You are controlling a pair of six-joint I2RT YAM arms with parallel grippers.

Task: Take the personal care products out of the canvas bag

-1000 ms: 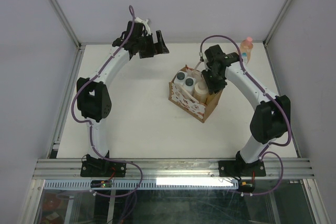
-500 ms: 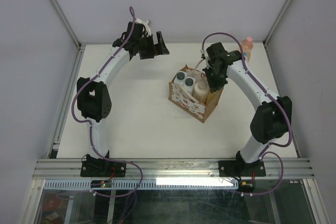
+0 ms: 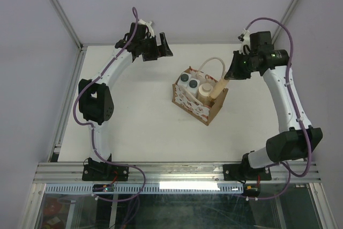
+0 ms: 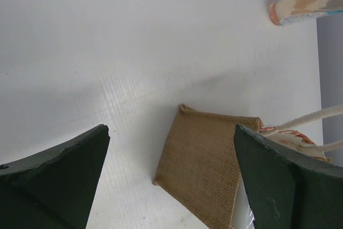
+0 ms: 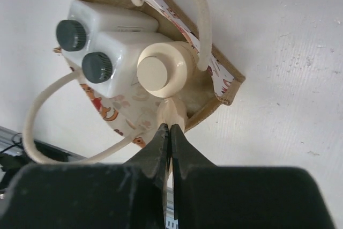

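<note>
My right gripper, pinching a slim cream tube, is still at the right corner of the canvas bag, and the tube still leans inside with the other 3 bottles.

I logged the canvas bag at the middle of the table. In it, 2 bottles sat left, the round-lid bottle just right of them, and a 4th bottle tilted rightmost.

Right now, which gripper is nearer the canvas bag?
Right. The right gripper is at the far-right corner of the canvas bag, pinching a slim cream bottle that leans out of it. The left gripper hangs open, well off to the far left.
</note>
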